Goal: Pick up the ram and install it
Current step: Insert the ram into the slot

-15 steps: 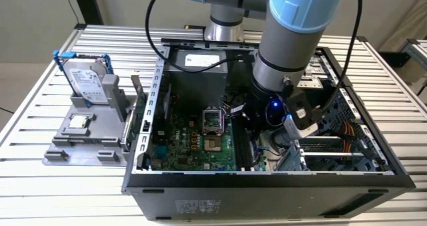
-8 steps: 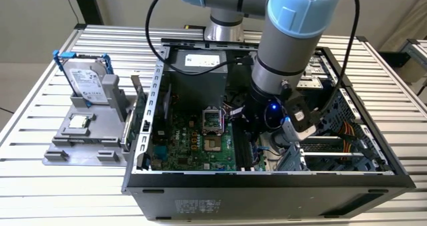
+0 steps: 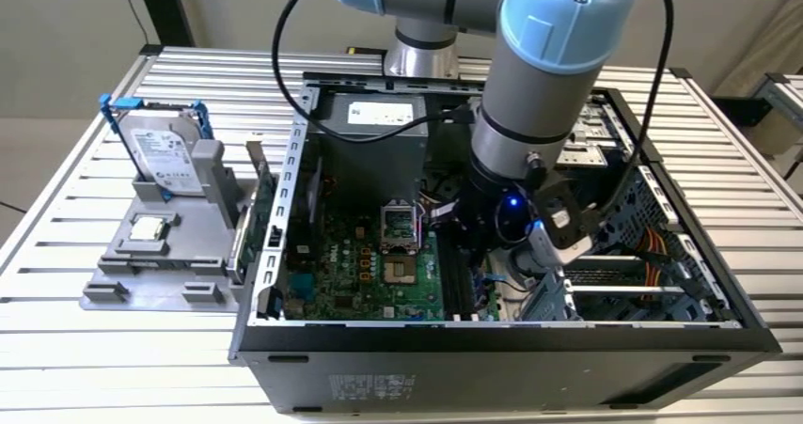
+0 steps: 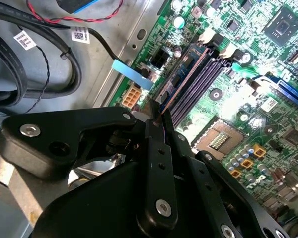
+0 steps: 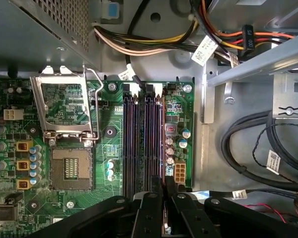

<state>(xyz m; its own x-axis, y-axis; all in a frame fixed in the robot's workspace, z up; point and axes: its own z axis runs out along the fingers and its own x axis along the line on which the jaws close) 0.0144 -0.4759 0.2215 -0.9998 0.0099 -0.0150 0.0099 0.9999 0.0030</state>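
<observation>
My gripper (image 3: pixel 487 255) reaches down inside the open computer case (image 3: pixel 502 353), over the black memory slots (image 5: pixel 139 144) of the green motherboard (image 3: pixel 364 264). In both wrist views the black fingers are pressed together on a very thin bluish stick seen edge-on, the ram (image 4: pixel 175 89). It runs along the slot nearest the board's edge, beside the case wall. The gripper (image 5: pixel 165 186) holds the ram (image 5: pixel 162 148) near its middle. I cannot tell if the stick is seated in the slot or just above it. From the second wrist view the gripper (image 4: pixel 158 113) looks shut on the stick's edge.
An open processor socket (image 5: pixel 69 168) lies beside the slots. Black cable bundles (image 5: pixel 248 153) and coloured power wires (image 5: pixel 154 47) run close by. In the exterior view's left a grey fixture (image 3: pixel 150 278) holds a hard drive (image 3: pixel 169 151) and a processor chip (image 3: pixel 149 227).
</observation>
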